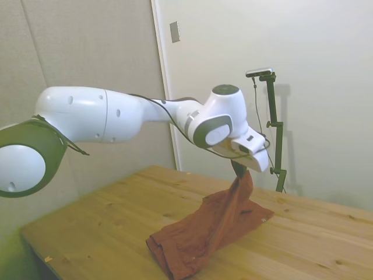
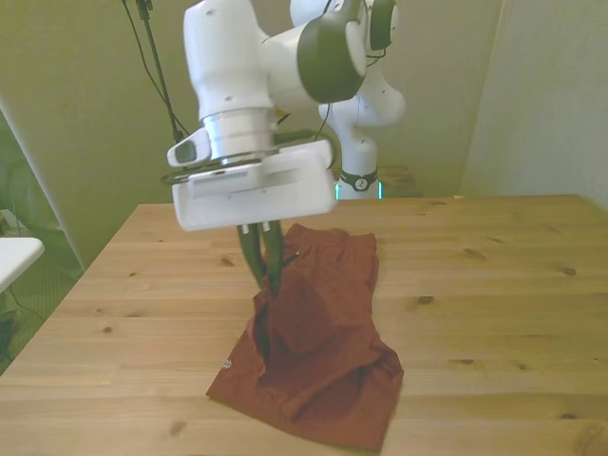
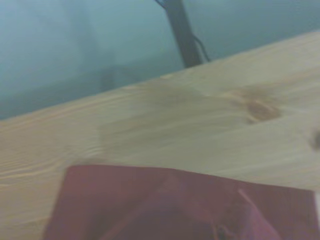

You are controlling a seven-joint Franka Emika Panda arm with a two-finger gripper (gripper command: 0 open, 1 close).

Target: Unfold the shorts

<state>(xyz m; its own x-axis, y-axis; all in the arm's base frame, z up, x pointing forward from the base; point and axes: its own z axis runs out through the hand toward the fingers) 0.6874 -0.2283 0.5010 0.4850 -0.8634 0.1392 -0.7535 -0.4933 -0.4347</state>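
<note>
The rust-red shorts (image 2: 323, 351) lie rumpled on the wooden table (image 2: 494, 285), with one part pulled up into a peak. My gripper (image 2: 269, 282) is shut on that peak of cloth and holds it above the table. In the side view the shorts (image 1: 204, 230) hang in a taut ridge from the gripper (image 1: 240, 174) down to a heap on the table. The wrist view shows a blurred patch of the shorts (image 3: 165, 210) over bare wood. A small dark mark, perhaps the drawstring, shows on the cloth (image 1: 245, 211).
The table's edge at the lower left runs well clear of the low end of the shorts in the side view. Bare wood (image 2: 503, 332) stretches toward the front view's right. A white object (image 2: 14, 256) pokes in at the front view's left edge.
</note>
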